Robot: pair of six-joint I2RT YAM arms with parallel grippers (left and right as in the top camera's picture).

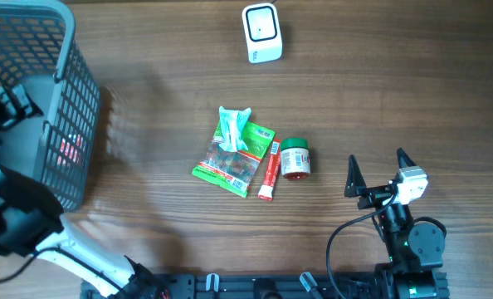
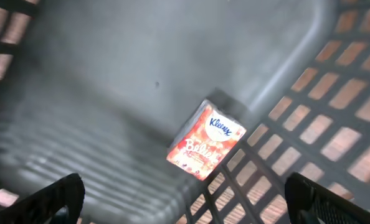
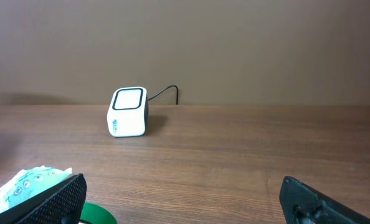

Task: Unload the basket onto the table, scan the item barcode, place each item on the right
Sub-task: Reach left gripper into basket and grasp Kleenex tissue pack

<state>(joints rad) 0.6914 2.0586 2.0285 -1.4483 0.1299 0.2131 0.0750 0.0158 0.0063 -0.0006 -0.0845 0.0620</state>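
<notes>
A white barcode scanner (image 1: 261, 31) stands at the far edge of the table, and the right wrist view shows the scanner (image 3: 129, 112) facing me. Mid-table lie a green snack packet (image 1: 234, 158), a red tube (image 1: 269, 172) and a small green-lidded jar (image 1: 295, 158). My right gripper (image 1: 376, 156) stands open to the right of the jar, with nothing between its fingers (image 3: 54, 199). My left gripper (image 2: 184, 180) is open inside the grey basket (image 1: 39, 50), above a red-orange Kleenex tissue pack (image 2: 207, 142) that lies free on the basket floor against the mesh wall.
The basket's mesh walls (image 2: 334, 112) surround the left gripper on the right and front. A cable (image 3: 166, 93) runs from behind the scanner. The jar lid (image 3: 94, 214) sits just past the right gripper's left finger.
</notes>
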